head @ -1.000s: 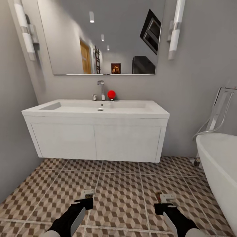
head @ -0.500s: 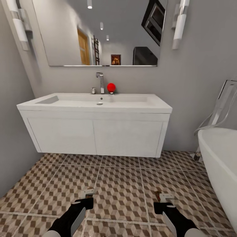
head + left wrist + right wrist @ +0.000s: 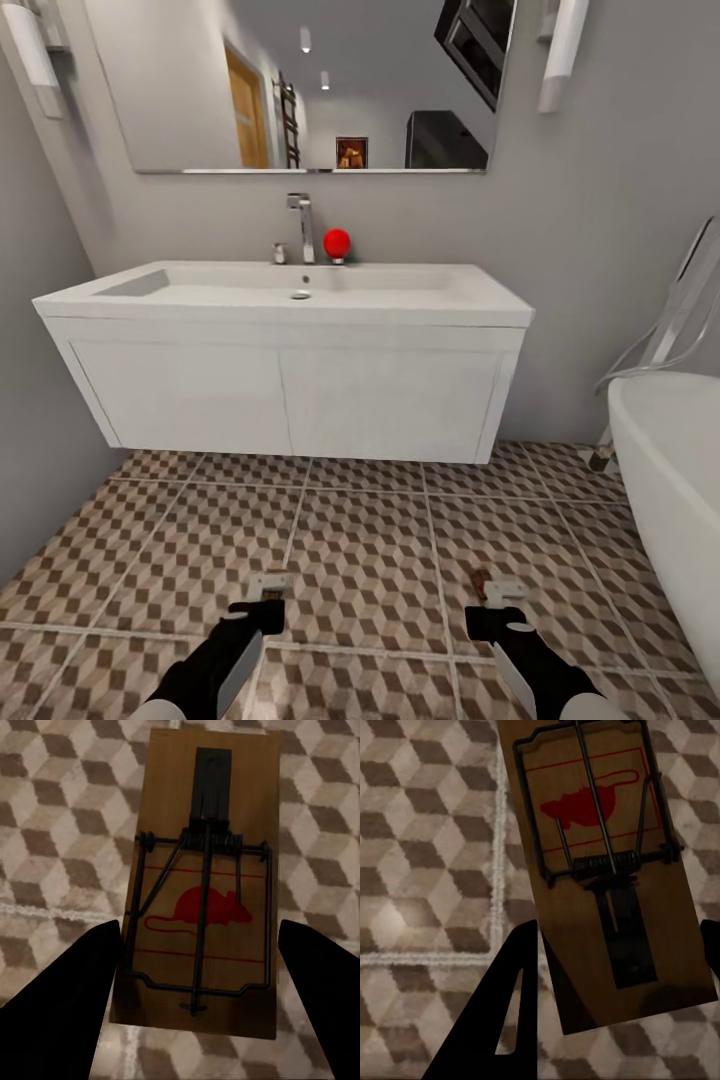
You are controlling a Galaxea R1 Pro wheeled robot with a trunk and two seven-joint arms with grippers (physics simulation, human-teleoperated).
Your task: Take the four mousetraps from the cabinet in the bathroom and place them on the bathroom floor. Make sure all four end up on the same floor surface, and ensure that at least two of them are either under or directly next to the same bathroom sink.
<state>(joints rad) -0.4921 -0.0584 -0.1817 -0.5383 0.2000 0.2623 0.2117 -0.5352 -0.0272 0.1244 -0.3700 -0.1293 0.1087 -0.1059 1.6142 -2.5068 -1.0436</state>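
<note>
My left gripper (image 3: 196,1001) is shut on a mousetrap (image 3: 202,892), a brown wooden slab with a wire spring and a red mouse print, held over the cube-patterned bathroom floor (image 3: 45,832). My right gripper (image 3: 615,1001) is likewise shut on a second mousetrap (image 3: 600,855). In the head view both grippers hang low over the bathroom floor (image 3: 360,560), the left gripper (image 3: 268,592) and the right gripper (image 3: 497,594) a little short of the white wall-hung sink (image 3: 290,385). The orange-brown cabinet is out of view.
A white bathtub (image 3: 670,480) stands at the right. A grey wall (image 3: 40,420) closes the left side. On the sink's top are a chrome faucet (image 3: 302,225) and a red ball (image 3: 337,242). There is a gap between the sink unit and the floor.
The whole view has shifted: the sink has grown larger and sits higher in the picture as the camera closes in. Both grippers keep their mousetraps.
</note>
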